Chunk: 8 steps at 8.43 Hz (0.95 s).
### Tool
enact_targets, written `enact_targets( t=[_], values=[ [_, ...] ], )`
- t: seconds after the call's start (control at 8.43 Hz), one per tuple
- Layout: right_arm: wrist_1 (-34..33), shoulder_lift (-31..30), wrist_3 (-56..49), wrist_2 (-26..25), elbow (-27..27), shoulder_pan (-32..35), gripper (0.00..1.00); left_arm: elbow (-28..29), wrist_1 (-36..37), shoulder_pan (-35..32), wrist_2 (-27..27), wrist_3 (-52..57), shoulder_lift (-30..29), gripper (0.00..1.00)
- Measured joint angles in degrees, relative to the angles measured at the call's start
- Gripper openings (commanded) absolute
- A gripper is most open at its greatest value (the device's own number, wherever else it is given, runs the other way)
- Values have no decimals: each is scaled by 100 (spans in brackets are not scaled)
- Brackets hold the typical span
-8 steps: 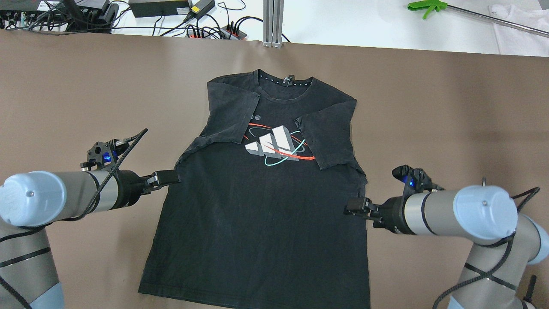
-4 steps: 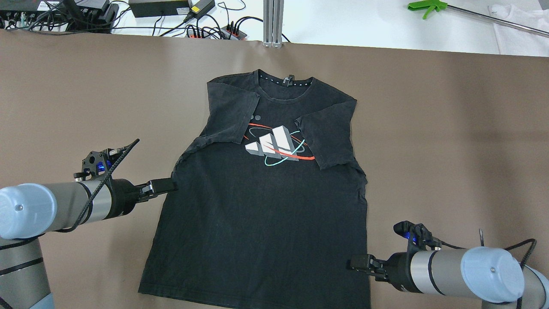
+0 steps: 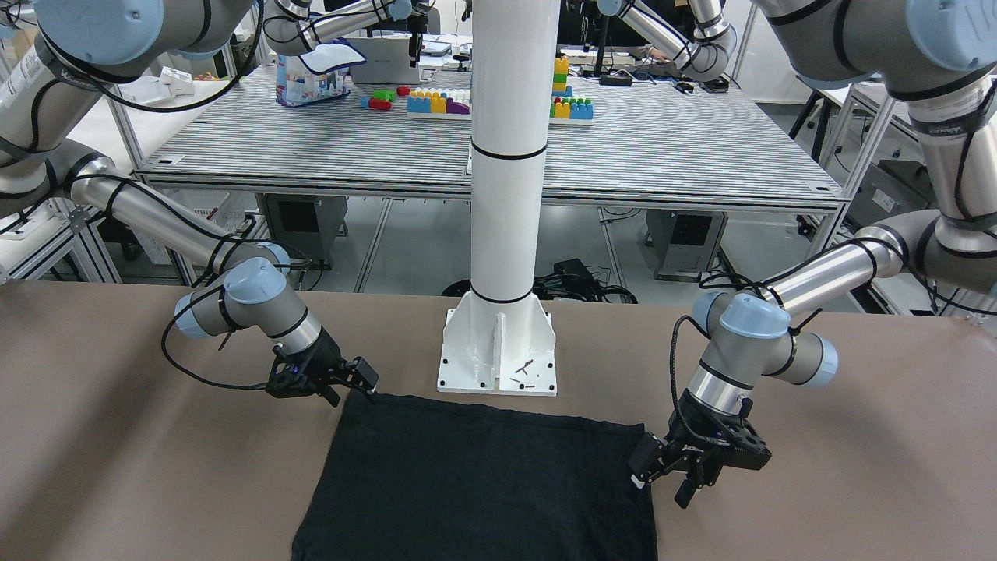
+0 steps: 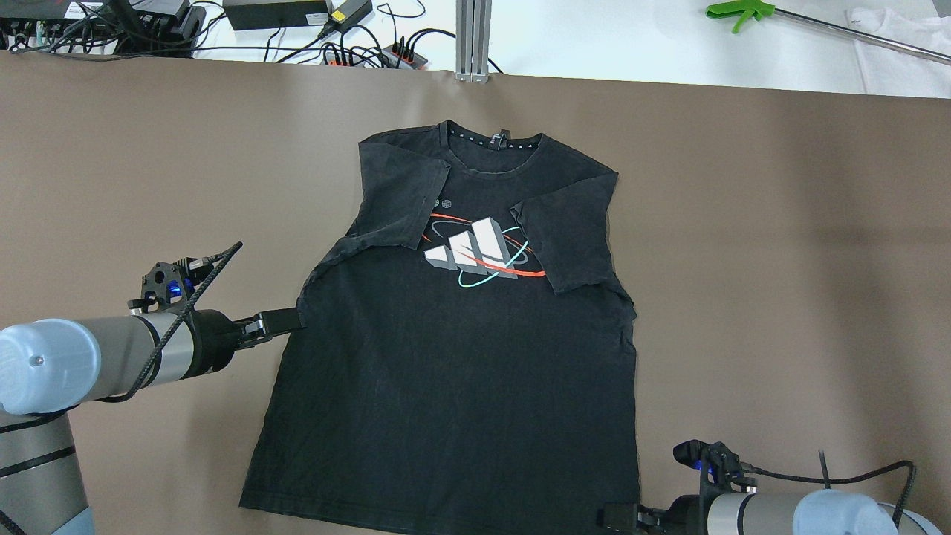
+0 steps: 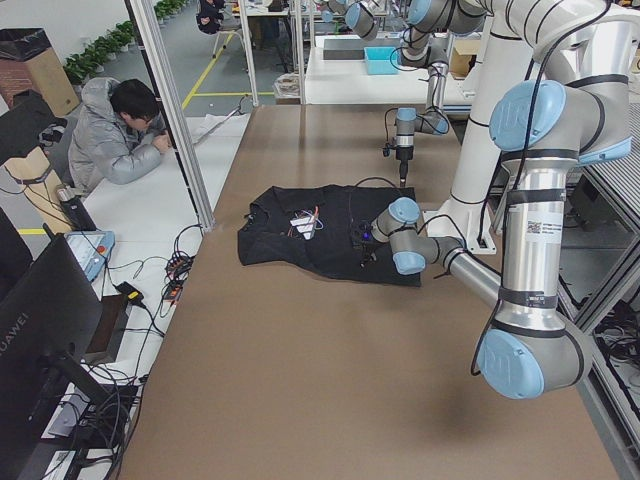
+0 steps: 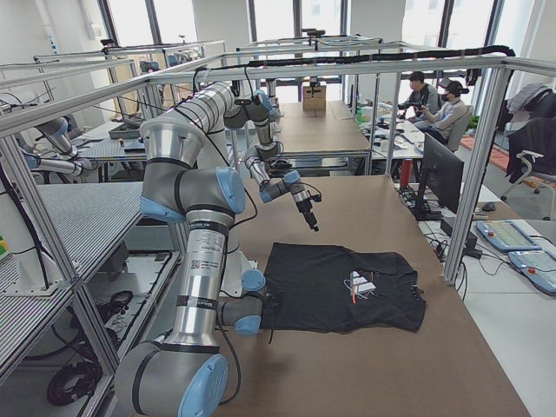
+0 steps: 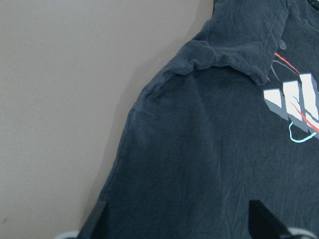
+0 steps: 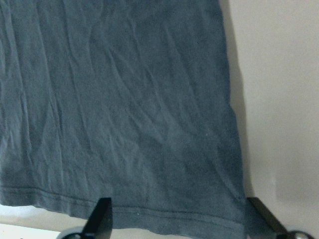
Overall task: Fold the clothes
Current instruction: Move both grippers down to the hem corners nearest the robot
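Note:
The clothes are one black T-shirt with a white, red and teal chest print, lying flat and face up on the brown table, both sleeves folded inward. My left gripper hovers at the shirt's left side edge, below the folded sleeve. It is open, and in the left wrist view its fingertips are well above the dark fabric. My right gripper is at the bottom right hem corner, also open. The right wrist view has the hem lying between its fingers.
The robot's white post base stands just behind the shirt's hem. Cables and power strips line the far table edge, with a green-handled tool and a white cloth at far right. A seated person is beyond the table.
My right gripper has travelled down the shirt's right edge from mid-height to the bottom hem corner. My left gripper shifted slightly toward the robot, then stayed still.

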Motion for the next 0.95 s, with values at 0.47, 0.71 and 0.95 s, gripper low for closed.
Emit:
enact_targets(
  t=[0.47,0.71,0.95],
  values=[
    [-26,-76,18,-290,-70,-334,94,32,9,1,28,11,9,99],
    [-31,-46,19,-345,-237,-355,40,62,2,1,29,18,6,99],
    [-32,-26,19,-370,-276,-359,0,87,1,1,29,50,6,99]
  ],
)
